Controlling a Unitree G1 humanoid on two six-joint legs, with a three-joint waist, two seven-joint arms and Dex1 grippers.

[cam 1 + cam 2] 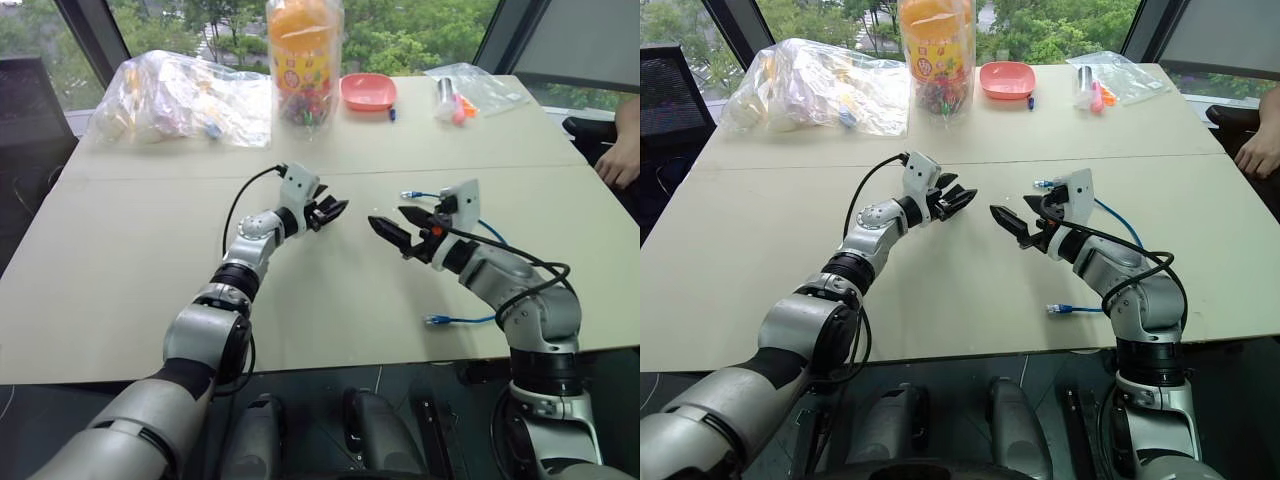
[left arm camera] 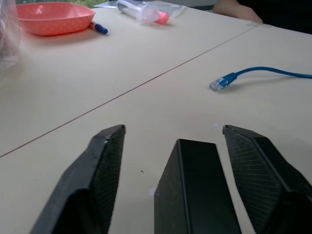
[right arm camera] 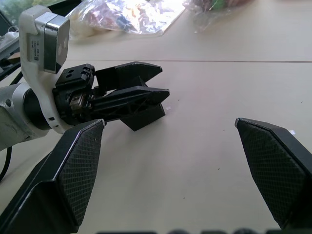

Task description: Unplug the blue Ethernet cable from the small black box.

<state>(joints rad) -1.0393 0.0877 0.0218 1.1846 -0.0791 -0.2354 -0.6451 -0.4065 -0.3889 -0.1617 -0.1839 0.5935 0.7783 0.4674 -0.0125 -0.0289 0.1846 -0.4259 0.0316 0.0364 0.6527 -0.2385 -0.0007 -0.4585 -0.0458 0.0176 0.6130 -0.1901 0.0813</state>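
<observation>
Left gripper [image 1: 335,212] sat just left of the frame's centre in the head views, pointing toward the right gripper [image 1: 390,225], tips near each other but apart. From the left wrist camera I saw its two fingers [image 2: 100,170] spread, with the small black box [image 2: 195,190] standing between them and a gap on either side, so the gripper was not clamped on it. Whether the box rested on the table [image 1: 120,260] I could not tell. The right wrist camera showed the same block (tucked under those left fingers).

The right gripper's fingers were wide apart too, with nothing between them.

The blue Ethernet cable [image 2: 273,71] lay on the table, clear of the box. One plug [image 1: 408,195] lay just behind the right gripper, right of centre. The other plug [image 1: 437,320] lay lower right near the table's front edge, beside the right arm.

Along the top edge of the frame were a crumpled plastic bag [image 1: 180,95], a tall jar [image 1: 304,60] and a red bowl [image 1: 368,92]. A person's hand [image 1: 620,160] rested at the right edge.
</observation>
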